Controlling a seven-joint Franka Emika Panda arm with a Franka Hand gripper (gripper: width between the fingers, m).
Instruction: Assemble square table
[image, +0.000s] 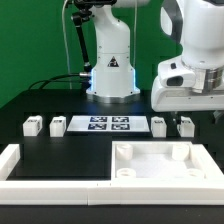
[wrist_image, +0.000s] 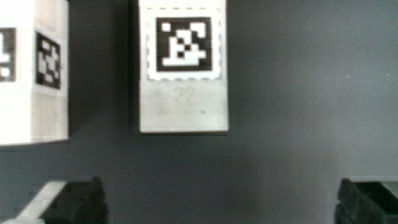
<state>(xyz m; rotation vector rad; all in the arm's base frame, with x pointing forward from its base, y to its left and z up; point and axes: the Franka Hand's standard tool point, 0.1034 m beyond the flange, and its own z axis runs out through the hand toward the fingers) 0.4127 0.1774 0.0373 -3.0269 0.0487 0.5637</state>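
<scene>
The white square table top, tray-like with a raised rim and corner holes, lies at the front on the exterior view's right. Two tagged white legs stand behind it. Two more legs stand at the exterior view's left. My gripper hangs just above the right pair. In the wrist view one leg lies ahead of the open gripper, roughly in line with the gap between the dark fingertips. A second leg sits beside it. The jaws are wide apart and hold nothing.
The marker board lies between the two pairs of legs. A long white rail runs along the front at the exterior view's left. The robot's base stands behind the board, with cables beside it.
</scene>
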